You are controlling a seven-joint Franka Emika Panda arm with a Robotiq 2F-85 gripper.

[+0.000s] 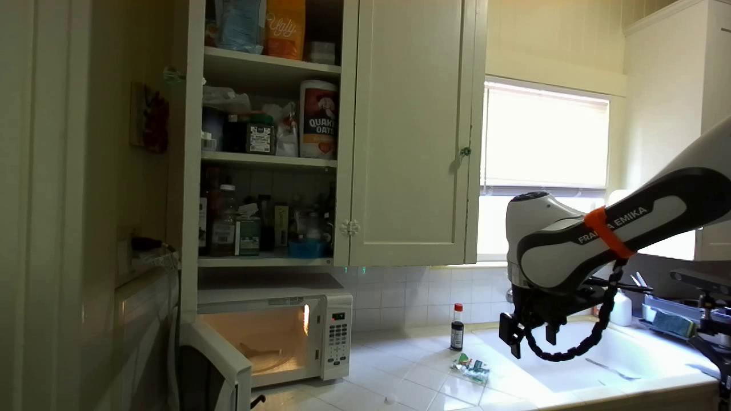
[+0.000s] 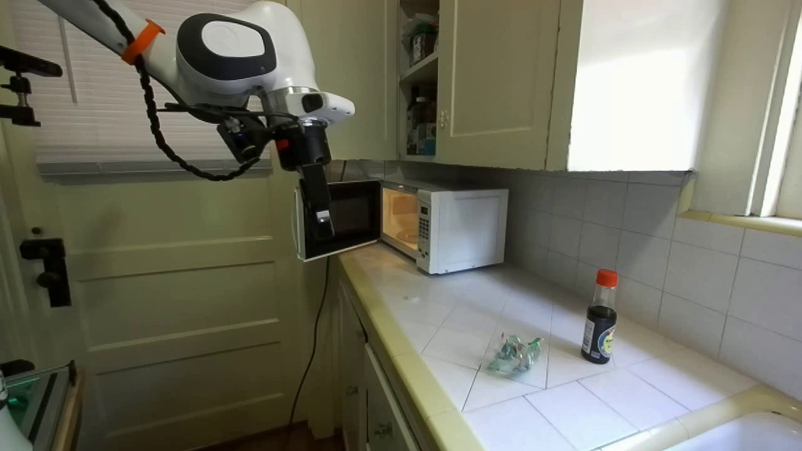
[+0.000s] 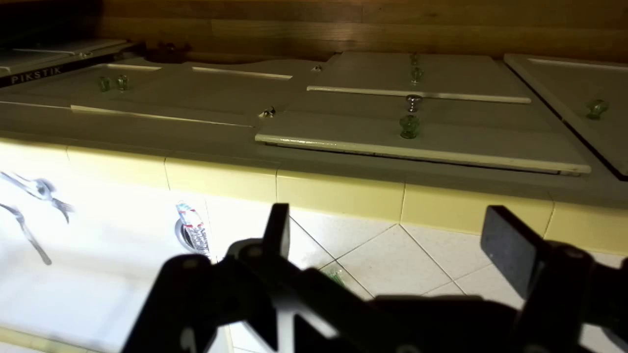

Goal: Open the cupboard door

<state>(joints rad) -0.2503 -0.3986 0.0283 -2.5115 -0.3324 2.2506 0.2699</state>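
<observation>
Over on the left, in an exterior view, the microwave door point(image 1: 221, 355) hangs open, and the lit microwave point(image 1: 337, 342) sits on the white-tiled counter point(image 1: 380, 365). Above it I see straight into cupboard shelves point(image 1: 268, 159), an orange bag point(image 1: 285, 31) up top and a Quaker Oats canister point(image 1: 318, 121) in the middle. Just to the right comes the cupboard door point(image 1: 408, 131), tall and cream-white with a recessed panel; it looks shut, its small knob point(image 1: 465, 151) on the side toward the window point(image 1: 542, 142). Lower down, a red-capped bottle point(image 1: 457, 332) of dark liquid stands upright on the tiles, and near it lies a crumpled clear packet point(image 1: 470, 369) with green on it; both exterior views show the pair. Further right, the white-and-black arm point(image 1: 554, 260) reaches in before the window, its gripper point(image 1: 534, 338) pointing down, lower than the door's bottom edge and well apart from the knob. In the wrist view the two fingers point(image 3: 508, 250) stand wide apart, with tile and yellow edging point(image 3: 338, 196) showing between them. Past the gripper is the white sink point(image 1: 634, 354) with metal utensils point(image 3: 32, 239) in it, and at the far right a white cabinet point(image 1: 665, 103) rises partly behind the arm
</observation>
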